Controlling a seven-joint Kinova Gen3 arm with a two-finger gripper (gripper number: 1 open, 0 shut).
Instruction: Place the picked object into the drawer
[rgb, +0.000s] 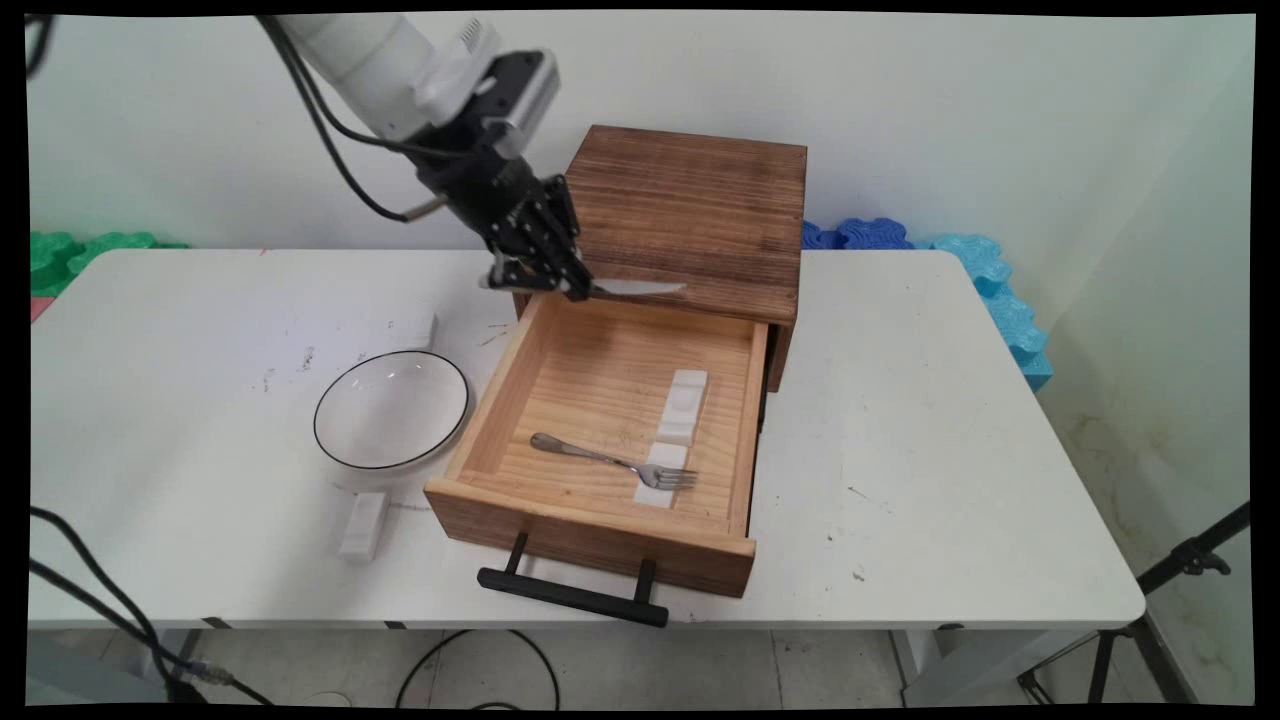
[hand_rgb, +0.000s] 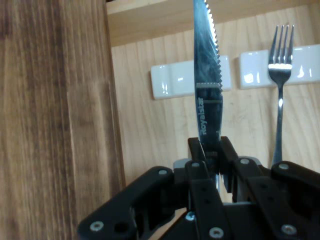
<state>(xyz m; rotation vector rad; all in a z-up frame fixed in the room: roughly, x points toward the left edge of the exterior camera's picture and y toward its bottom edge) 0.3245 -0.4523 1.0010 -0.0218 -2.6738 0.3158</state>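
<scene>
On your left, a white rest (rgb: 364, 524) and a bowl (rgb: 391, 409) sit on the surface (rgb: 950, 450), apart from the drawer (rgb: 600, 420). Your hand (rgb: 560, 285) is clamped on a serrated knife (rgb: 640, 288), held level above the open drawer's back edge, by the wooden cabinet (rgb: 690, 225). Inside lie a fork (rgb: 612, 461), its tines on one white rest (rgb: 662, 474), and a second rest (rgb: 683, 405) bare. The grip is narrow; the blade could twist or strike the cabinet front.
</scene>
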